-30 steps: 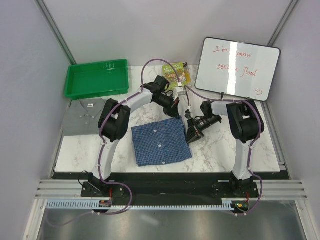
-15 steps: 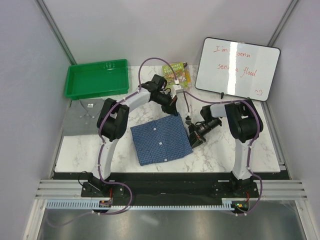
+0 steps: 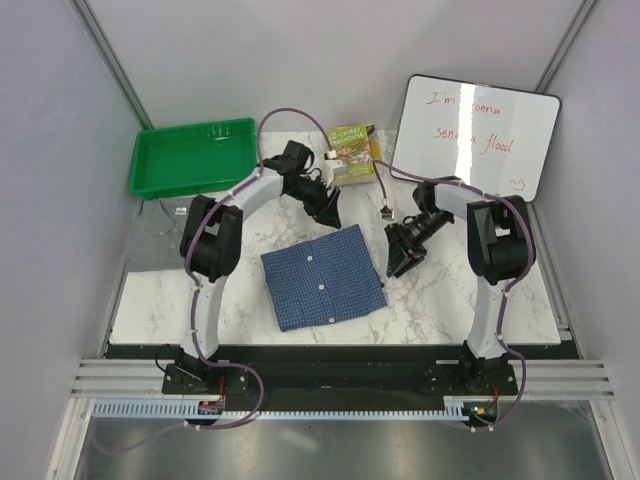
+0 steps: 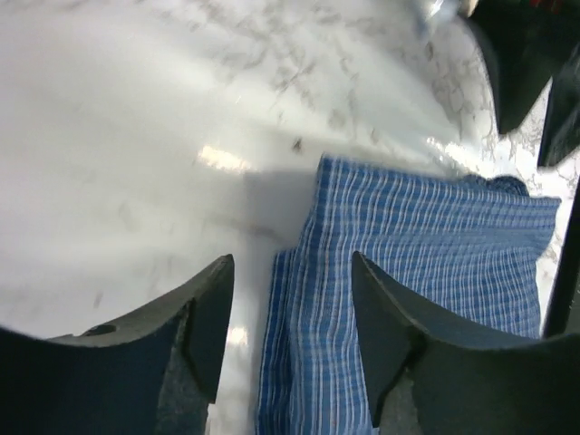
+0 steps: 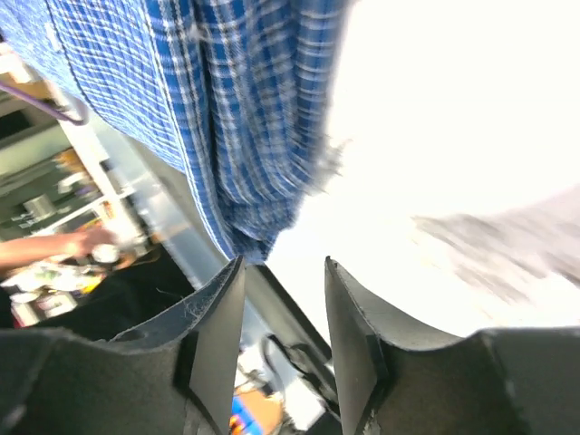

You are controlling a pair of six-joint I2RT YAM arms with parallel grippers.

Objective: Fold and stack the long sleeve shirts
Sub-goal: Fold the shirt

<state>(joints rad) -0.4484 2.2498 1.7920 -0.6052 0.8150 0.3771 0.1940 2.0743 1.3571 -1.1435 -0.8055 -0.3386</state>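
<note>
**Both my hands off the folded blue shirt**

The white marble-look desk (image 3: 450,300) sits between plain grey walls. From the left come the green plastic tray (image 3: 190,160) at the far corner and the plain grey shirt (image 3: 150,245) just in front of it, partly behind my left arm. The blue checked button-up shirt (image 3: 322,277) lies folded into a square mid-desk. A green-and-yellow booklet (image 3: 352,152) and a white board with red writing (image 3: 475,135) stand at the far right.

A second ago both my hands were closed down at the blue shirt's right side. Now my left hand (image 3: 325,208) has drawn back past its far edge, and my right hand (image 3: 400,262) sits just off its right edge. Both have fingers parted and hold nothing.

Both my wrist cameras show the stacked layers at the fold's edge. My right wrist view gives sharp check, and glare only on the desk.
</note>
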